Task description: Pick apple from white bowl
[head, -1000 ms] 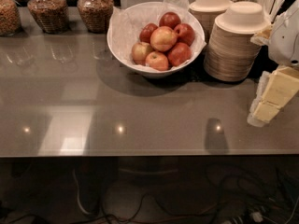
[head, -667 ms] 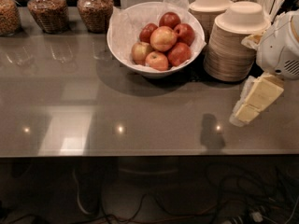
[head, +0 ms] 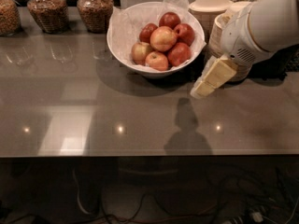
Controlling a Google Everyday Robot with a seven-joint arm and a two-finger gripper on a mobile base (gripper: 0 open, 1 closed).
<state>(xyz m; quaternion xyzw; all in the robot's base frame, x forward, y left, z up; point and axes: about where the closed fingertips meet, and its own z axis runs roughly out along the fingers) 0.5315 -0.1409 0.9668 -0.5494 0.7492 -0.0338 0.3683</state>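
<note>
Camera view: bowl (head: 122, 45) upper centre on table (head: 93, 115), apples heaped inside; top apple (head: 163, 38) most exposed. Gripper (head: 202, 89) near bowl's lower right; apart or together, cannot tell. Apple likely firm, slick, moderately heavy: grip across widest middle.

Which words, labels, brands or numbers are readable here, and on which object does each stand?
None: no readable text appears anywhere.
The large glossy white bowl of red apples, the glass jars and the stacked tan disposable bowls carry no visible label.
The cream gripper, low over the grey counter right of the bowl, shows no marking.
</note>
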